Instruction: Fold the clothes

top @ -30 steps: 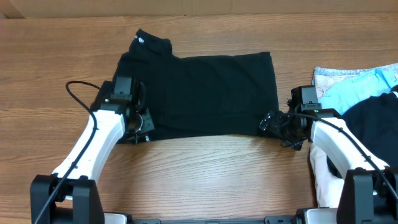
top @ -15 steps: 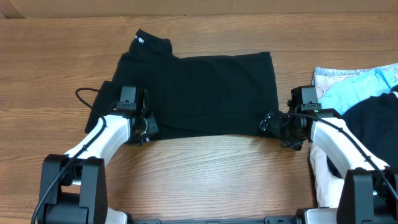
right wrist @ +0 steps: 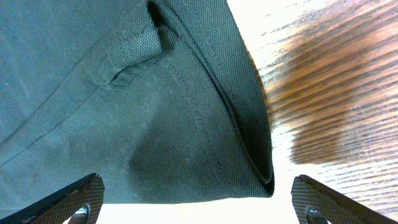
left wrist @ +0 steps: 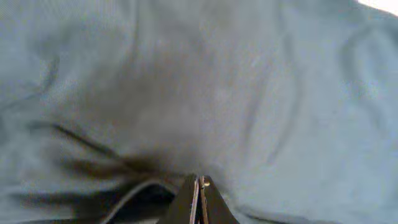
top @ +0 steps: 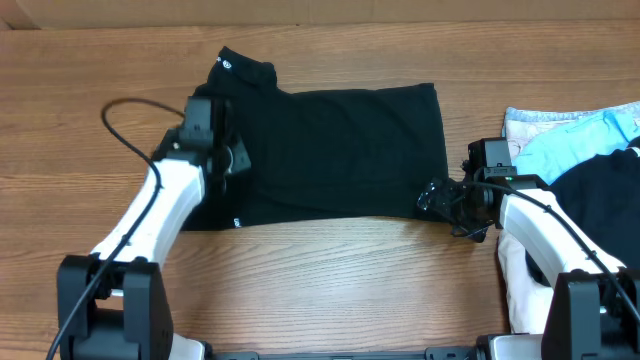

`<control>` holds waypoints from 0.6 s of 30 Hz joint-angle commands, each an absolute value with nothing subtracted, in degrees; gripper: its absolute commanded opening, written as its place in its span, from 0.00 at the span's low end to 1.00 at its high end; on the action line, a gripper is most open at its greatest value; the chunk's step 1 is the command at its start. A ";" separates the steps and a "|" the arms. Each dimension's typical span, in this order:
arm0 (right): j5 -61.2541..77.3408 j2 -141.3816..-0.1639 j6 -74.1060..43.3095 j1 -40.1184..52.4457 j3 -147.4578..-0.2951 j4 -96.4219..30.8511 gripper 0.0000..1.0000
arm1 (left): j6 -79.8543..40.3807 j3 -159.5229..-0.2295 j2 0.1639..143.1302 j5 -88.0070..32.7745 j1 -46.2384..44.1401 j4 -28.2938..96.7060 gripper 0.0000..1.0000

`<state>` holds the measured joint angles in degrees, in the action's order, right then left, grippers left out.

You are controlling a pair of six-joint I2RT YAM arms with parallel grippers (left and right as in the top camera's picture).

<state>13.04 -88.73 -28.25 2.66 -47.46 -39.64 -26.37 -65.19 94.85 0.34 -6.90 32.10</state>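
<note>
Since before, the left gripper [left wrist: 199, 183] has gone from the near left corner up to the left side of the black T-shirt [top: 340, 150]. The shirt lies flat on the wooden table [top: 330, 290]. That gripper is pinched shut above it. The right gripper [right wrist: 194, 183] is wide open around the near right corner, holding nothing.

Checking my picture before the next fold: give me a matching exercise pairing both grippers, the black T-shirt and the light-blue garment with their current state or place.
Things:
1. left gripper
2. right gripper
3. black T-shirt
4. light-blue garment

States or places:
A. spread flat in the middle
B. fingers wide open either side of the shirt's corner
C. bunched at the far right
D. fingers shut over black cloth

Pairs: 1-D, 2-B, 3-A, 4-C
</note>
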 commanded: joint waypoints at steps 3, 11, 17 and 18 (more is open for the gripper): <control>12.47 -89.10 -28.01 2.55 -47.97 -39.38 1.00 | -24.60 -75.94 94.98 -2.22 -7.20 45.69 0.04; 12.47 -89.10 -28.01 2.55 -47.97 -39.35 1.00 | -25.63 -66.41 95.24 0.64 -7.77 56.82 0.04; 12.47 -89.10 -28.01 2.55 -47.97 -39.35 1.00 | -31.94 -53.06 95.24 1.52 -5.15 43.90 0.04; 12.47 -89.10 -28.01 2.55 -47.97 -39.33 1.00 | -32.36 -51.64 95.24 1.76 -4.54 40.45 0.04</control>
<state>13.04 -88.73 -28.25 2.66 -47.46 -39.62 -28.82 -54.28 94.96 0.23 -6.00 44.58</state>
